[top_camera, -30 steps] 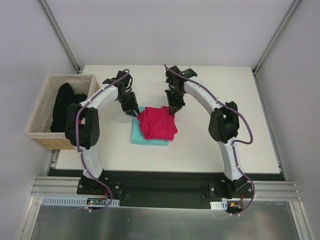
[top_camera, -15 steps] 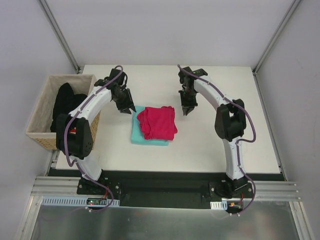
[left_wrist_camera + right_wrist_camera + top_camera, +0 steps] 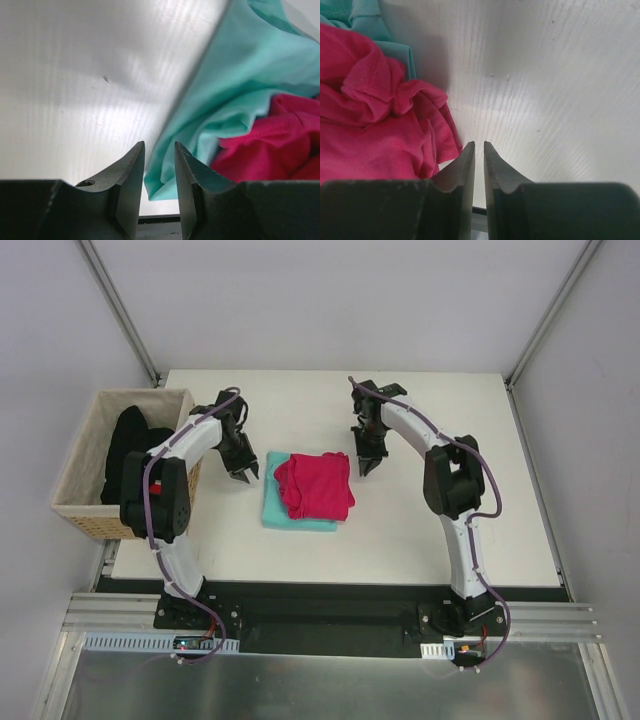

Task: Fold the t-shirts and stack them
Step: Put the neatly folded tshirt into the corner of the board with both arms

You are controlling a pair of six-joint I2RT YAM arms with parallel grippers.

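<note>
Jaws of both grippers stand slightly apart and hold nothing: the left gripper (image 3: 249, 476) just left of the stack, the right gripper (image 3: 364, 467) just beside its right edge. At mid-desk the crumpled magenta-pink cloth t-shirt (image 3: 315, 486) lies on the folded teal-mint green cloth t-shirt (image 3: 282, 514). A white desk (image 3: 440, 530) carries them; a woven basket (image 3: 80, 475) holding dark cloth (image 3: 128, 445) stands at its left, and pale grey walls (image 3: 330, 300) enclose it.

This is looking like a lab test cell: plain grey walls are enclosing a white desk (image 3: 420, 530), two arms are sitting bolted to a metal rail (image 3: 330, 615) with cables trailing, and a wicker basket (image 3: 85, 510) is standing alongside.
</note>
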